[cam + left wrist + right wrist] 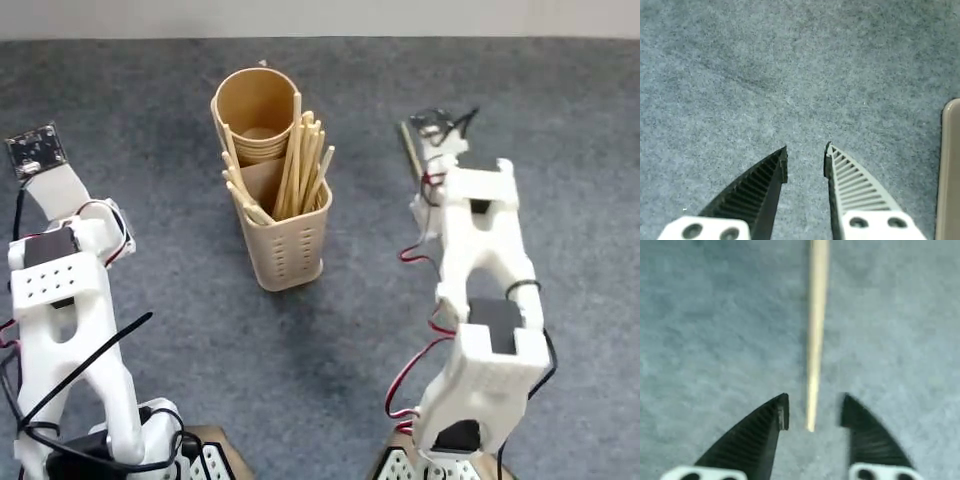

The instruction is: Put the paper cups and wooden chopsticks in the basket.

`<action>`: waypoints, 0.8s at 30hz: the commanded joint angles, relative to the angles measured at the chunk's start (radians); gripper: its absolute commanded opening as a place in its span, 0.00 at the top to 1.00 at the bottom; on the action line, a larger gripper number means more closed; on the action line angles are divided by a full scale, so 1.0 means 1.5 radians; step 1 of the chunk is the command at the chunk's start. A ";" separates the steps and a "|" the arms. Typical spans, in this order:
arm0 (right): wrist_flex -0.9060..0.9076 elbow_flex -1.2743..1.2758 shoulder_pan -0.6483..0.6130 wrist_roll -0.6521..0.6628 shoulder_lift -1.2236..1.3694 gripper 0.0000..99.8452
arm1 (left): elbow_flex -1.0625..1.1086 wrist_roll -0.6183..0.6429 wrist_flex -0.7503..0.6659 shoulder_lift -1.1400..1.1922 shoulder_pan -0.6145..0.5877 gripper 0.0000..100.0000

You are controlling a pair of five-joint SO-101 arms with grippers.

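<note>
A beige perforated basket (287, 245) stands mid-table. It holds stacked paper cups (256, 112) leaning toward the back and several wooden chopsticks (302, 165). One more wooden chopstick (816, 335) lies on the grey carpet at the right (408, 152). My right gripper (812, 412) is open just above it, with the stick's near end between its fingers and not clamped. My left gripper (806, 162) is open over bare carpet left of the basket, holding nothing. A beige edge (950, 170), apparently of the basket, is beside it.
Grey carpet covers the whole table. The left arm (60, 290) stands at the front left and the right arm (485, 300) at the front right, with red and black cables along them. Open carpet lies between the arms in front of the basket.
</note>
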 commanded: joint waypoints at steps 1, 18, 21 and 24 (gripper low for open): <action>-0.007 -0.074 -0.030 0.009 0.046 0.71 | -0.003 0.007 -0.011 -0.021 0.011 0.85; 0.146 -0.650 -0.017 0.004 0.477 0.97 | -0.003 0.007 -0.011 -0.021 0.011 0.85; 0.218 -0.752 -0.004 0.004 0.502 1.00 | -0.003 0.007 -0.011 -0.021 0.011 0.85; 0.309 -0.883 0.014 0.003 0.502 0.99 | -0.003 0.007 -0.011 -0.021 0.011 0.85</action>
